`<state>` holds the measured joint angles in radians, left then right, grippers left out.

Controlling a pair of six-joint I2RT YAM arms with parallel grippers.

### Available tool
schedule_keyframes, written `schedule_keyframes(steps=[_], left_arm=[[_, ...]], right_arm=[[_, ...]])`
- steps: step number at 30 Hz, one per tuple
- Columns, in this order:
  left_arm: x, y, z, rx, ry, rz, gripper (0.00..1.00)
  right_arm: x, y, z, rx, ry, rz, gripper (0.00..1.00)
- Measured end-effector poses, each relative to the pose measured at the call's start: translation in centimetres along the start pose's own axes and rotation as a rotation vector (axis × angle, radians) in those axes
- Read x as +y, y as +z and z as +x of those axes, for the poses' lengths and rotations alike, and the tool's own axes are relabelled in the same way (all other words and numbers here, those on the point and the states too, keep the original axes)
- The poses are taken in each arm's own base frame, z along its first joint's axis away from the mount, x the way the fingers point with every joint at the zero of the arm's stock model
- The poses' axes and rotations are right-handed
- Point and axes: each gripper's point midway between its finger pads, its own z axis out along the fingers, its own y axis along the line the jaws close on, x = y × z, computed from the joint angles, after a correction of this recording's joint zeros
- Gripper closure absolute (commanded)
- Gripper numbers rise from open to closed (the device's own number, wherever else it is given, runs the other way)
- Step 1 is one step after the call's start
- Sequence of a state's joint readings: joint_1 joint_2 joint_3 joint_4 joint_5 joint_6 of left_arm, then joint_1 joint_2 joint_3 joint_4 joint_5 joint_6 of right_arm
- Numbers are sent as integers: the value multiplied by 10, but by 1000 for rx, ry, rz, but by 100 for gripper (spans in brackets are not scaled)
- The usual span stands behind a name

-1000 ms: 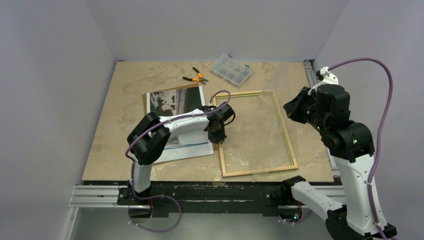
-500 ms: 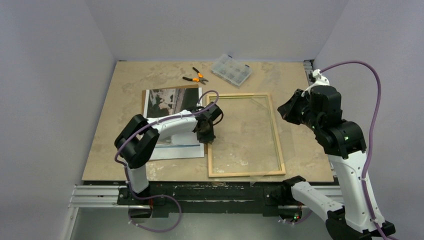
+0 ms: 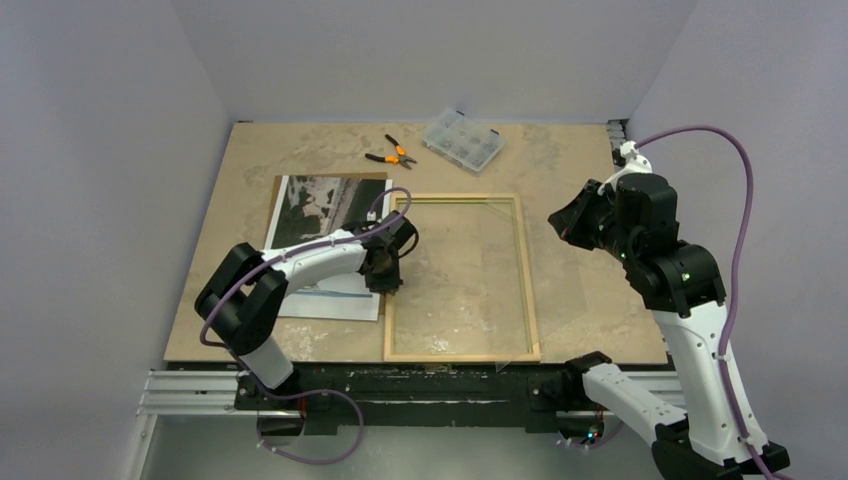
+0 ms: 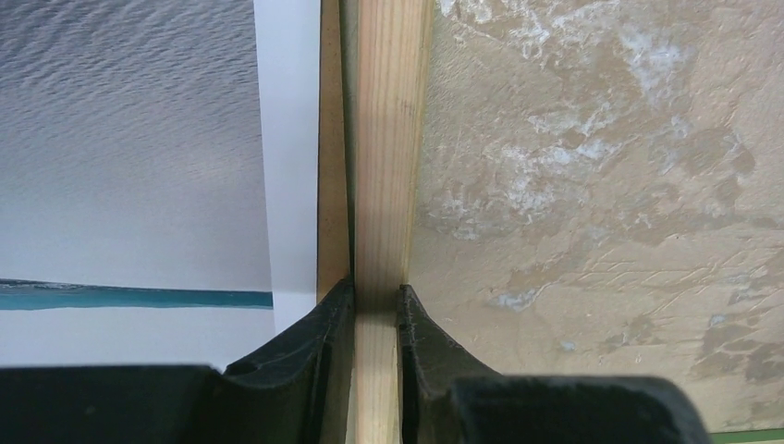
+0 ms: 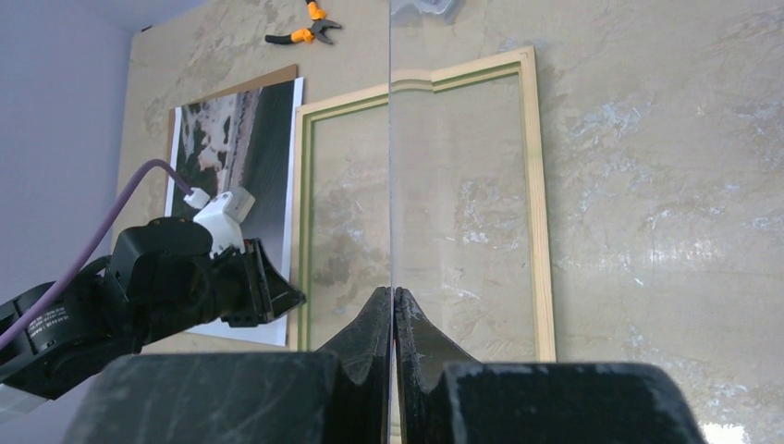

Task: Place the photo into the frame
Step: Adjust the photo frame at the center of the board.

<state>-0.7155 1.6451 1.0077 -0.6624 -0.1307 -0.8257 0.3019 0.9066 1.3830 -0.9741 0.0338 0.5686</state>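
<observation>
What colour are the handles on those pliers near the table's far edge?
Orange. The pliers show best in the right wrist view.

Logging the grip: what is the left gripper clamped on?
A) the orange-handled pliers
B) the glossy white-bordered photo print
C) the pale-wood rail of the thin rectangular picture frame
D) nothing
C: the left gripper pinches the pale-wood rail of the thin rectangular picture frame from both sides.

The left arm (image 3: 300, 262) stretches low and forward, elbow folded back near its base, wrist pointed down, with the left gripper (image 4: 376, 305) pinching the frame (image 4: 384, 139) by its wooden rail. The right arm (image 3: 690, 300) stands tall, and the right gripper (image 5: 395, 301) is clamped tight on a clear pane (image 5: 391, 139).
</observation>
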Motion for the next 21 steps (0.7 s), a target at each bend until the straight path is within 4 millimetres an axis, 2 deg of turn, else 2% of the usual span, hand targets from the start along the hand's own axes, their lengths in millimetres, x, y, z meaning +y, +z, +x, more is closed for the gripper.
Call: schedule_keyframes(steps=[4,6,8,11,16,18,21], left_arm=[[0,-1,1,-3,7,26,53],[-1,-2,2,3,17,36,32],[-4,-6,1,5,19,65,22],[-9,-22,-5,-19,-8,145,21],[-5,-50,-22,-87,-83,276,30],[5,-53,-25,-101,-117,291,34],[23,-45,-22,-92,-158,271,41]], right_arm=[[2,-1,-1,-8,0,-9,100],[2,-1,-2,-9,1,-13,100],[4,0,-2,-10,1,-20,100],[8,2,0,0,4,-42,100],[20,10,6,32,14,-107,100],[28,18,9,58,18,-149,100],[39,32,15,97,32,-204,100]])
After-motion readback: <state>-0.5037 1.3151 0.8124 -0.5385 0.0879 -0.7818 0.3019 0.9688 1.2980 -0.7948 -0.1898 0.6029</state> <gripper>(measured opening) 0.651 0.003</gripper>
